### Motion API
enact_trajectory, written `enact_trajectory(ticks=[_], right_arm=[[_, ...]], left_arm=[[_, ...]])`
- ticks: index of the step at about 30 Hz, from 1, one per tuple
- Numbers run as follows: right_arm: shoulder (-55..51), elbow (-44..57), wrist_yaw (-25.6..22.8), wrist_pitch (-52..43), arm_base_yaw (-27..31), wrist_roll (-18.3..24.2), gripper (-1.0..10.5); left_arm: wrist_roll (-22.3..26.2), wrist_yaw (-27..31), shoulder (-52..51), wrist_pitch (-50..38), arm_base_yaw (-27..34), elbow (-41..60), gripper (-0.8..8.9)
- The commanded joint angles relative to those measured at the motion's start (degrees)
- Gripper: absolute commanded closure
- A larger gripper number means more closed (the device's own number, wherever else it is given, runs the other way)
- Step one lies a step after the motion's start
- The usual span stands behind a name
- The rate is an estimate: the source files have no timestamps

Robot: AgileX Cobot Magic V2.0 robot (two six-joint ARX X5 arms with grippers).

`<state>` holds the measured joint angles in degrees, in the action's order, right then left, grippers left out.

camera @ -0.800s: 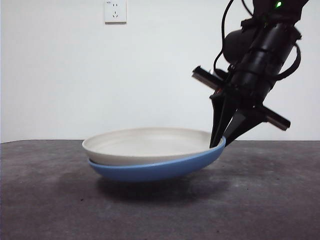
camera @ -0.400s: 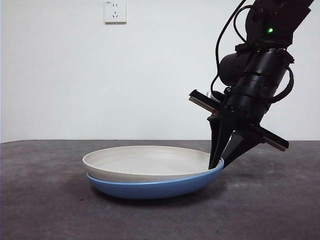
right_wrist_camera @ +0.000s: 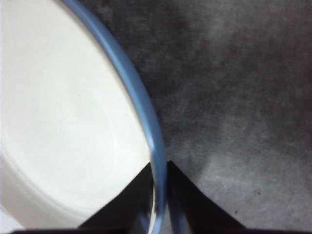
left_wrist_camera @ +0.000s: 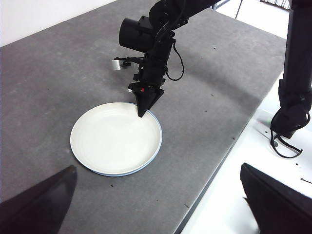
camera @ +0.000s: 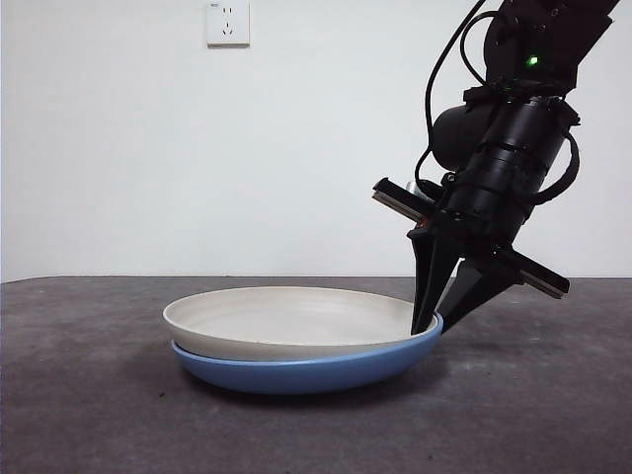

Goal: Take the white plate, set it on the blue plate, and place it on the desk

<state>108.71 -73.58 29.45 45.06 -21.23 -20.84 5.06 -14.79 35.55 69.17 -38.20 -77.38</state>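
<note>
The white plate (camera: 286,316) lies nested in the blue plate (camera: 296,370), and the stack rests on the desk (camera: 533,415), its right side still held up a little. My right gripper (camera: 434,321) comes down from the upper right. Its jaws are shut on the blue plate's right rim, one inside the rim and one outside. In the right wrist view the gripper (right_wrist_camera: 158,195) straddles the blue rim (right_wrist_camera: 141,112) beside the white plate (right_wrist_camera: 63,122). My left gripper (left_wrist_camera: 156,204) is open and empty, high above the desk. From there I see the white plate (left_wrist_camera: 114,139), the blue edge (left_wrist_camera: 160,139) and the right gripper (left_wrist_camera: 142,114).
A wall socket (camera: 227,22) sits on the white wall behind. The desk's near edge (left_wrist_camera: 214,175) runs diagonally, with white floor beyond it. A black arm column (left_wrist_camera: 295,73) stands off the desk's edge.
My right gripper has lowered the stacked plates from a tilted hold above the desk onto the desk. In the last half second nothing visibly moved.
</note>
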Motion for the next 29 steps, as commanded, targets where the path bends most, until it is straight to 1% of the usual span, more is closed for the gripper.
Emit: enact_trajectory(ticks=[1,5,8,10,15,19,23,26,29], right_arm=[[1.66,-1.16,-1.29,0.37,-0.35,0.94,8.6],[1.66,-1.16,-3.56,1.36,-0.28,1.31,8.6],[1.66,-1.16,-3.61,1.86,-0.28,1.42,8.6],[1.62,-1.16,-4.76,2.03,-0.26,1.6,8.4],[-0.79,-1.84,-7.45,4.0,1.07,2.47,6.5],[-5.44,-3.98,-7.45,7.76,2.8,4.66,5.4],[-12.7,-5.49,-8.79,11.69,3.43,7.28,4.6],[-19.87,-5.73,-11.85,14.95,3.43,8.92,4.0],[-27.63,-5.73,-14.91,18.38,3.15,9.29,3.9]], left_arm=[[0.5,0.24,0.28,-0.66,-0.52,-0.55,2.42],[0.5,0.22,0.28,-0.63,-0.5,-0.55,2.42],[0.5,0.24,0.28,-0.66,-0.5,-0.55,2.42],[0.5,0.24,0.28,-0.66,-0.52,-0.55,2.41],[0.5,0.24,0.28,-0.66,-0.52,-0.55,2.42],[0.5,0.22,0.28,-0.68,-0.5,-0.55,2.42],[0.5,0.24,0.33,-0.68,-0.5,-0.55,2.42],[0.5,0.22,0.33,-0.68,-0.5,-0.55,2.42],[0.5,0.22,0.35,-0.74,-0.5,-0.55,2.42]])
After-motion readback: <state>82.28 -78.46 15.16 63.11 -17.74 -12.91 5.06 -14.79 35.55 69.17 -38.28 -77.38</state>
